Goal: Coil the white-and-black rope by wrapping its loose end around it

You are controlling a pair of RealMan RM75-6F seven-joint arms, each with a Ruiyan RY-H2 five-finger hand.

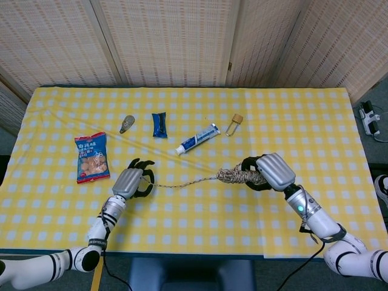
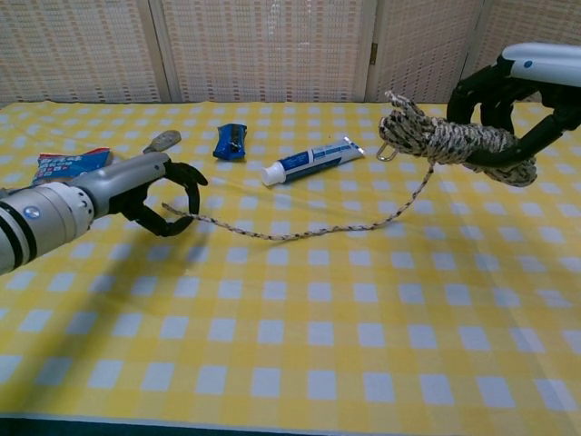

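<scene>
Rope [image 1: 239, 176] work is mid-wrap as I read it: my right hand [image 1: 267, 172] is clenched around the coiled bundle at about four o'clock on the table [image 1: 315, 121], and in the chest view the bundle is lifted clear of the cloth. From it the loose end [image 2: 300, 233] sags off toward nine o'clock, where my left hand [image 1: 130, 180] has its tip lying across open fingers [image 2: 186, 173], also raised off the surface. So both hands are at the rope, one at each end, with slack hanging between them.

Next I judge I need to carry the loose end across to the bundle and pass it around, keeping the right hand steady so the coils don't spill. The toothpaste tube [image 1: 197, 139] lies near, at eleven o'clock from the bundle, so I'd keep the sweep clear of it.
</scene>
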